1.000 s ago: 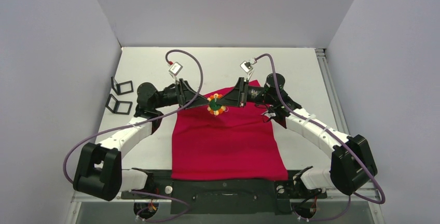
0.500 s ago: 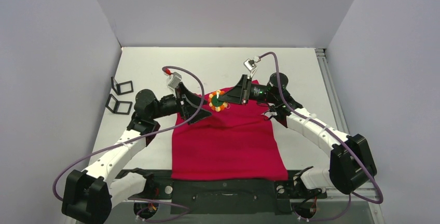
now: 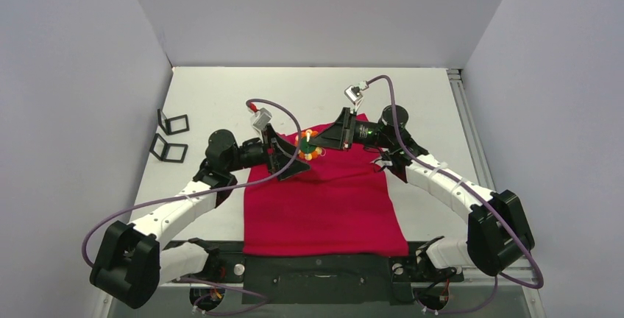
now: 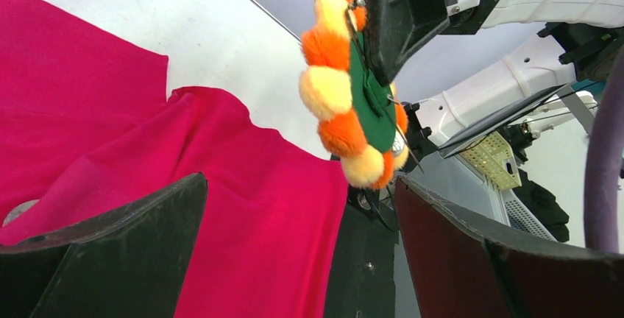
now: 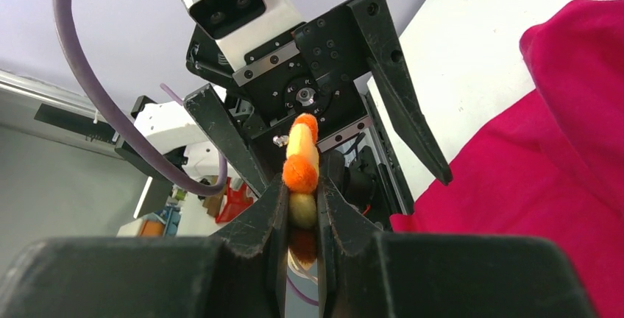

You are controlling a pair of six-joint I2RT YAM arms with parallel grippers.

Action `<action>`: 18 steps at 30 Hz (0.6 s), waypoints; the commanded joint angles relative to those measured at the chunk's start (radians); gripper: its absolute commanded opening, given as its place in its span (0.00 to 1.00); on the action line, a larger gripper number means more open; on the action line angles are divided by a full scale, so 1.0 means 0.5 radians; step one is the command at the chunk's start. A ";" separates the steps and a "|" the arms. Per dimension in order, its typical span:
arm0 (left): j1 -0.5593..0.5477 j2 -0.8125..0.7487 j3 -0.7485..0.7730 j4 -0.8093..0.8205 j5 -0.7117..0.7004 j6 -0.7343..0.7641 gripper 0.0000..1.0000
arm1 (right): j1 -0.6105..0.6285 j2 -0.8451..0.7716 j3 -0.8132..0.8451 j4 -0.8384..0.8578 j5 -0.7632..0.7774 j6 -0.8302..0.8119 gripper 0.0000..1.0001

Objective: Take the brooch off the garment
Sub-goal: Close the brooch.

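Right gripper jaws pinch the round green-felt brooch ringed with orange and yellow pompoms, held in air over the bright red T-shirt. Left gripper jaws are spread wide, just beside the brooch.

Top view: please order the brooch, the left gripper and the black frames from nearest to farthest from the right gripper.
1. The brooch: held in the right gripper itself.
2. The left gripper: open, just left of the brooch and nearer the camera.
3. The black frames: far to the left.

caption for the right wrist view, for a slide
Right gripper fingers pinch the orange-and-yellow pompom brooch, open left gripper facing it, red T-shirt at right.
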 commanded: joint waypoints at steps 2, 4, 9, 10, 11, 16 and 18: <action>-0.035 0.049 0.049 0.267 -0.044 -0.073 0.96 | 0.014 -0.069 0.001 0.137 -0.029 0.005 0.00; -0.036 0.049 0.063 0.285 -0.053 -0.100 0.96 | 0.017 -0.069 0.000 0.138 -0.030 0.003 0.00; -0.040 0.050 0.119 0.300 -0.073 -0.155 0.96 | 0.022 -0.063 -0.004 0.143 -0.037 -0.007 0.00; -0.040 0.050 0.126 0.308 -0.075 -0.173 0.96 | 0.023 -0.061 -0.004 0.145 -0.037 -0.011 0.00; -0.040 0.055 0.143 0.309 -0.073 -0.193 0.96 | 0.025 -0.059 -0.004 0.146 -0.037 -0.014 0.00; -0.040 0.074 0.180 0.326 -0.093 -0.236 0.96 | 0.027 -0.057 0.007 0.128 -0.036 -0.032 0.00; -0.040 0.088 0.192 0.325 -0.137 -0.246 0.96 | 0.027 -0.058 0.009 0.125 -0.034 -0.034 0.00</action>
